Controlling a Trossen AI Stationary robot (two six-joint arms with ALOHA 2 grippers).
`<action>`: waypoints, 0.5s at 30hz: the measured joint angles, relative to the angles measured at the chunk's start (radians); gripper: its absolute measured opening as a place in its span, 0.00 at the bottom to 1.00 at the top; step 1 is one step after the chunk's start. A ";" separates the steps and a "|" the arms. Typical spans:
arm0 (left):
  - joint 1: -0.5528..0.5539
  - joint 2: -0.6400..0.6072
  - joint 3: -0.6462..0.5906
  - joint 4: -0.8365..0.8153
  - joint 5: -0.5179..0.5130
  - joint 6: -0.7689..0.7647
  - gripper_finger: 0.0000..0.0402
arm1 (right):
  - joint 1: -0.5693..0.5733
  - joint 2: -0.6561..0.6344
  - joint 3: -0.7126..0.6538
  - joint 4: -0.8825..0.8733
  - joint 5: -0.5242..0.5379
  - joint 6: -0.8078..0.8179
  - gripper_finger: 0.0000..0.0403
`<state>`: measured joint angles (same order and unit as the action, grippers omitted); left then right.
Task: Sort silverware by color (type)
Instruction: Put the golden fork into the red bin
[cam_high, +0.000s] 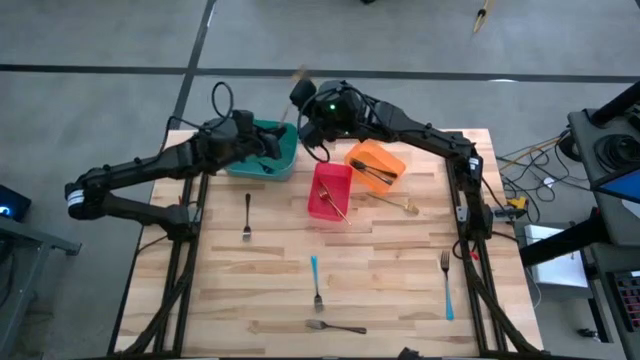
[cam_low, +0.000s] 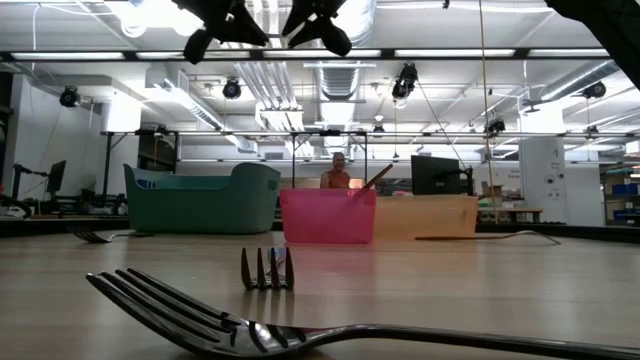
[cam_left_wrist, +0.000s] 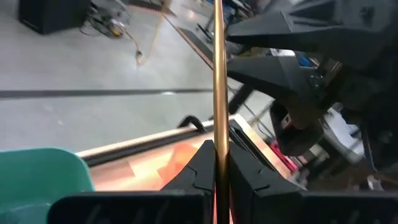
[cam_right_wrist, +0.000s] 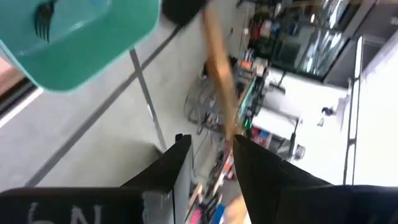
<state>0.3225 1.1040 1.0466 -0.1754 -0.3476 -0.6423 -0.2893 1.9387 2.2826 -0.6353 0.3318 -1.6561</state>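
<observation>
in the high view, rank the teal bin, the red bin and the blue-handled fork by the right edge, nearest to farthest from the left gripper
From the left gripper, shut on a gold fork:
1. teal bin, directly beneath it, far left.
2. red bin, to its right, mid-table.
3. blue-handled fork, near right edge.

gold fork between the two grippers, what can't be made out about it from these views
- Gold fork, left wrist view: tines cut off by the top edge; left gripper is shut on the handle.
- Right wrist view: fork blurred, so contact with the right gripper is unclear.
- High view: fork too small, only a pale streak above the teal bin.
</observation>
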 joint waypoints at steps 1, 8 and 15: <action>0.000 -0.008 0.000 -0.004 -0.015 0.000 0.00 | -0.006 -0.004 0.000 0.000 0.002 0.019 0.27; 0.021 -0.053 0.000 0.005 -0.093 0.073 0.00 | -0.050 -0.029 0.000 0.048 0.002 0.219 0.26; -0.010 -0.100 0.000 0.136 -0.084 0.210 0.00 | -0.135 -0.045 0.000 0.313 -0.001 0.862 0.21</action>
<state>0.3130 1.0042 1.0466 -0.0391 -0.4319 -0.4320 -0.4239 1.8941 2.2826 -0.3226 0.3308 -0.7944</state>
